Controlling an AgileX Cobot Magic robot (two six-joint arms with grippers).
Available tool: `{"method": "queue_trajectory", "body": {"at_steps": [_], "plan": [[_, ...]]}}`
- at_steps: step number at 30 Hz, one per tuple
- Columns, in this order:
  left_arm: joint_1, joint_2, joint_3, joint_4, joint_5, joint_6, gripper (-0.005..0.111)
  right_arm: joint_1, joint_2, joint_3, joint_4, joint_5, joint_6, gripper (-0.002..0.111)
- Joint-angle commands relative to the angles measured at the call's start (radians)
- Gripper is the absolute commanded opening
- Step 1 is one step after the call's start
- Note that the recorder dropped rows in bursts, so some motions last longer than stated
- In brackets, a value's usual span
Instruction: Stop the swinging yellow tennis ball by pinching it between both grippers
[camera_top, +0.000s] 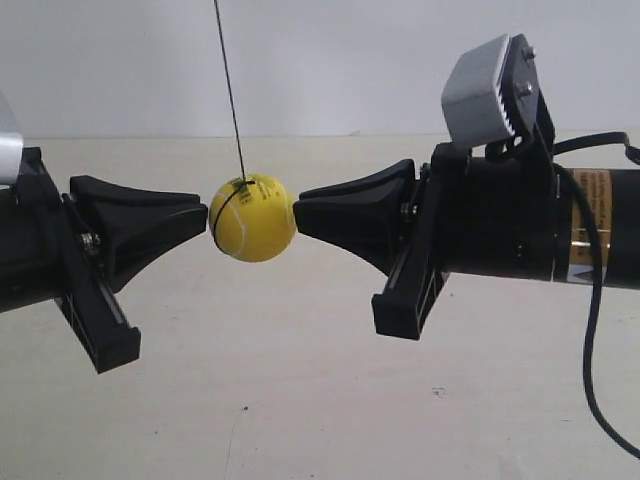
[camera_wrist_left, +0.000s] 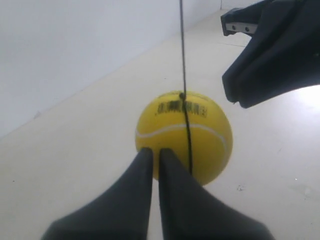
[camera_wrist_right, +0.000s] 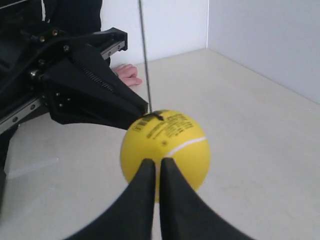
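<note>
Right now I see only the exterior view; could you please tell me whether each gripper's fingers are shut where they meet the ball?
Observer: The left wrist view shows the left gripper shut, only a thin slit between its fingers, tip against the yellow tennis ball.
Operator: And the right one?
Observer: The right gripper is shut likewise, tip on the ball.
Operator: Anything behind?
Observer: A person's hand lies on the table behind the left gripper.
</note>
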Motion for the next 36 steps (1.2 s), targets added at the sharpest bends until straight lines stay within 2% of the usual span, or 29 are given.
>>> {"method": "queue_trajectory", "body": {"at_steps": [1, 5, 10, 36], "plan": [[-0.010, -0.016, 0.004, -0.034, -0.010, 0.010, 0.005, 0.000, 0.022, -0.009, 0.012, -0.004, -0.010, 0.000], [-0.010, -0.016, 0.008, -0.034, -0.010, 0.010, 0.005, 0.000, 0.023, -0.009, 0.012, -0.026, -0.010, 0.000], [-0.010, 0.004, 0.023, -0.023, -0.076, 0.010, 0.005, 0.000, 0.023, -0.009, 0.012, -0.024, -0.010, 0.000], [-0.010, 0.012, 0.023, -0.021, -0.078, 0.025, 0.005, 0.000, 0.023, -0.009, 0.004, -0.020, 0.000, 0.000]]}}
